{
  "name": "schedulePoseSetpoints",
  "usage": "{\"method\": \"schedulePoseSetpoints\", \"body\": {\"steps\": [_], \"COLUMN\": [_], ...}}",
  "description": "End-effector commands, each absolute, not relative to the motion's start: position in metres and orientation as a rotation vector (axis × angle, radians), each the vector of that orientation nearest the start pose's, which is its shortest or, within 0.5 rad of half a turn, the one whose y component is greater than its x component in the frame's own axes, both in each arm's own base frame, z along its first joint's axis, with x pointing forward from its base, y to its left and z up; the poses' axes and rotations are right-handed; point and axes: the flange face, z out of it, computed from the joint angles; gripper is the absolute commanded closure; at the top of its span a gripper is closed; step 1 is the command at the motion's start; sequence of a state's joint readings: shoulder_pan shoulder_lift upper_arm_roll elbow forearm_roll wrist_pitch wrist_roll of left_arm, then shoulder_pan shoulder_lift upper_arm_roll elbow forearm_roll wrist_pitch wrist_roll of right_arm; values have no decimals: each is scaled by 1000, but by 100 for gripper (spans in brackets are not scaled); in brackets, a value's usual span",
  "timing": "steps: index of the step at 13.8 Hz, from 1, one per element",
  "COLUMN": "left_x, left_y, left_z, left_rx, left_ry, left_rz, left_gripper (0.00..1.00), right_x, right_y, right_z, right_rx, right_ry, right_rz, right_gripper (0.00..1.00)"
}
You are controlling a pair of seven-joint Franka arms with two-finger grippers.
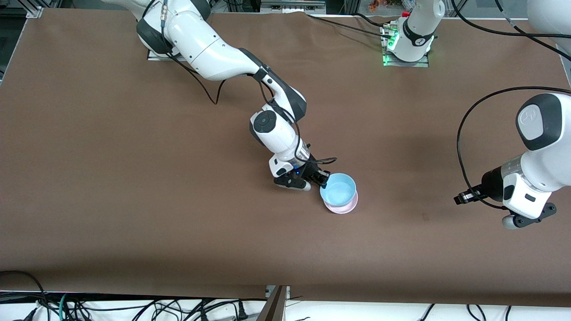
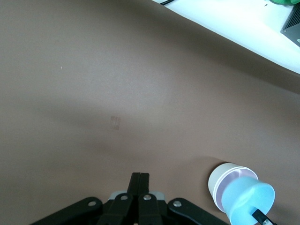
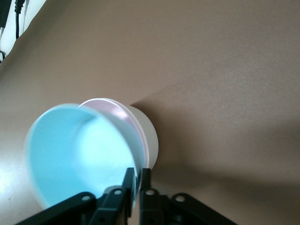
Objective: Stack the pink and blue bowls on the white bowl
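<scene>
The light blue bowl [image 1: 339, 189] sits slightly tilted in the pale pink bowl [image 1: 341, 208], near the middle of the table. In the right wrist view the blue bowl [image 3: 79, 150] and pink bowl [image 3: 112, 108] nest in the white bowl [image 3: 149, 136] at the bottom. My right gripper [image 1: 323, 180] holds the blue bowl's rim, one finger inside and one outside [image 3: 136, 172]. The left wrist view shows the same stack: white bowl [image 2: 219, 180], pink [image 2: 240, 175], blue [image 2: 248, 199]. My left gripper [image 2: 139, 176] is shut on nothing and waits over the table's left-arm end [image 1: 464, 197].
Brown cloth [image 1: 134, 200] covers the whole table. The arm bases [image 1: 406, 53] stand along the edge farthest from the front camera. Cables [image 1: 134, 307] lie off the edge nearest it. A black cable [image 1: 464, 133] loops from the left arm.
</scene>
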State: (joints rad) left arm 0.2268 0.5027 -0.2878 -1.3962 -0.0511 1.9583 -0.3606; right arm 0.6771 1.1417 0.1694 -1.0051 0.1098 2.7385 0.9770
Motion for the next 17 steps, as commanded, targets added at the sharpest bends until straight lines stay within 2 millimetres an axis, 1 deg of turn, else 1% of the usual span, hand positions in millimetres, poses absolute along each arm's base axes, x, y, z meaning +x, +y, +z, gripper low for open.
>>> {"method": "schedulePoseSetpoints", "body": {"steps": [1,3,4,7,8,11,13,14,15,16,17], "left_x": [697,697,697,697,697,697,697,698,698,697,696], "left_y": [-8,-8,-8,-8,-8,-7,-3,4,7,14,21], "left_z": [442,443,443,443,443,445,447,449,453,457,460], "left_rx": [-3295,-3294,-3293,-3293,-3293,-3292,-3289,-3288,-3291,-3292,-3294], "left_ry": [-553,-552,-551,-551,-551,-553,-562,-566,-543,-519,-501], "left_rz": [-52,-55,-55,-55,-58,-60,-72,-82,-94,-110,-121], "left_gripper": [100,100,100,100,100,100,100,100,98,90,86], "right_x": [594,594,593,603,611,634,657,667,674,677,681], "right_y": [575,575,574,562,550,505,456,430,410,391,370], "right_z": [218,220,221,266,277,314,339,343,343,358,365], "right_rx": [-2469,-2482,-2524,-2622,-2661,-2790,-2854,-2880,-2903,-2927,-2966], "right_ry": [473,474,469,417,372,158,-13,-87,-135,-158,-177], "right_rz": [-282,-264,-226,-183,-177,-119,-69,-33,8,35,71], "right_gripper": [0,0,0,0,0,0,0,0,0,0,0]}}
